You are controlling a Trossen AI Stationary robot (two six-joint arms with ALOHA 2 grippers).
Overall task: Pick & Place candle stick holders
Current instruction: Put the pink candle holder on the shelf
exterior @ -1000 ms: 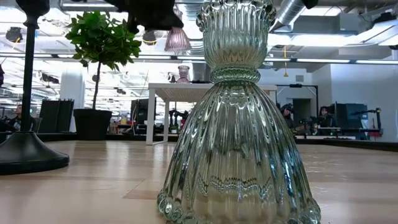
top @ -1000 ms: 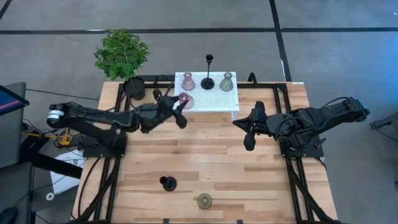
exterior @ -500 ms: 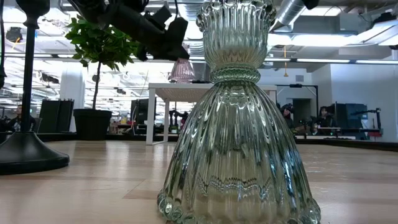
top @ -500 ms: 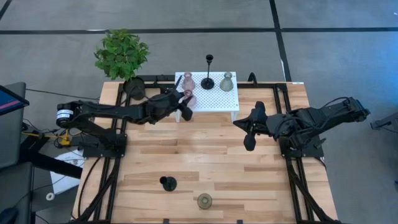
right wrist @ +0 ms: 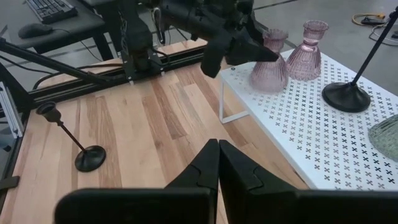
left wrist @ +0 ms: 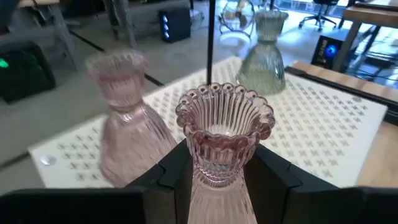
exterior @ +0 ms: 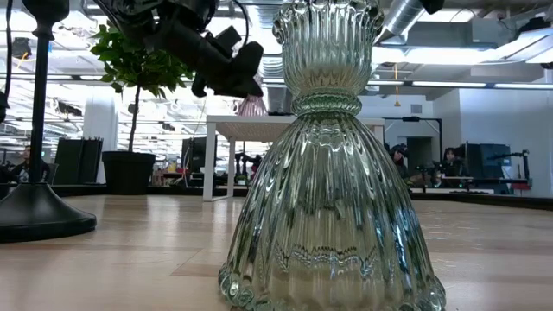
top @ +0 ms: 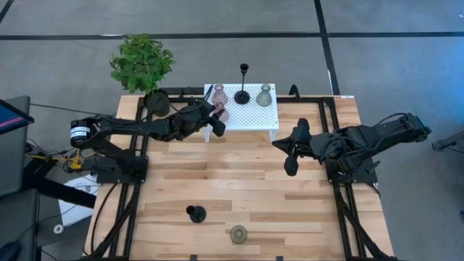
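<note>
Compared with a second ago, we see the left gripper [top: 214,116] has lowered its pink holder [left wrist: 222,146] over the white perforated shelf [top: 254,116], fingers [left wrist: 171,177] clamped on its neck, beside the second pink holder [top: 219,94]. The left arm reaches out low across the worktop's back. The right gripper [top: 290,163] waits mid-worktop, fingers pressed together; no writing is legible.
</note>
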